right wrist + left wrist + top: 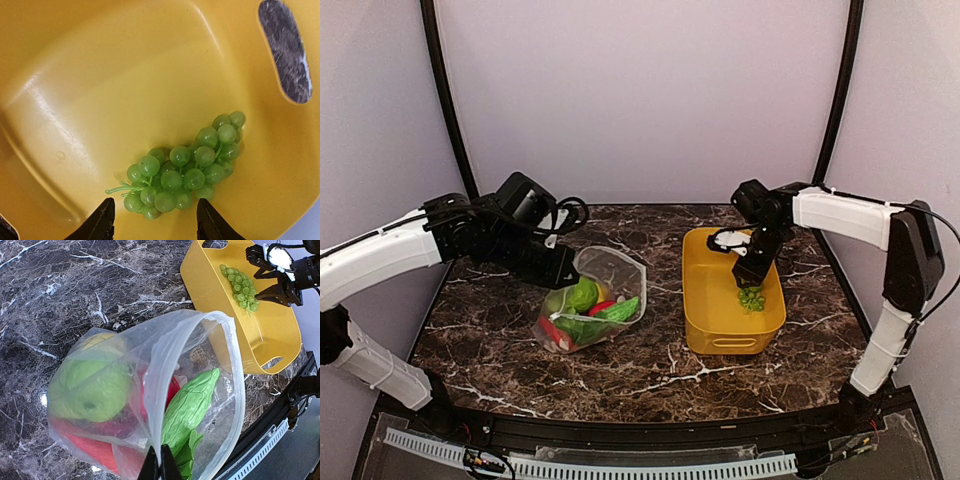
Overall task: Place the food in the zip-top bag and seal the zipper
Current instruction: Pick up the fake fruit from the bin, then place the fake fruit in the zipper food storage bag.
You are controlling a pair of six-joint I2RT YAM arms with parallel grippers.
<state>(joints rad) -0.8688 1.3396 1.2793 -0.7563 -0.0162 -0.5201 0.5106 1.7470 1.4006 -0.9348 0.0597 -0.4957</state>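
Note:
The clear zip-top bag (603, 296) lies on the table left of centre with its mouth held open, and holds several toy foods: a green round one (90, 387), red pieces (95, 450) and a green ridged vegetable (190, 407). My left gripper (160, 467) is shut on the bag's mouth edge (165, 370). A bunch of green grapes (187, 172) lies in the yellow bin (715, 320). My right gripper (155, 220) is open just above the grapes, one finger on each side, not touching them.
The yellow bin (280, 335) stands right of the bag, with handle slots in its walls. Dark marble tabletop (650, 365) lies around both. A black rail runs along the near table edge (650, 430).

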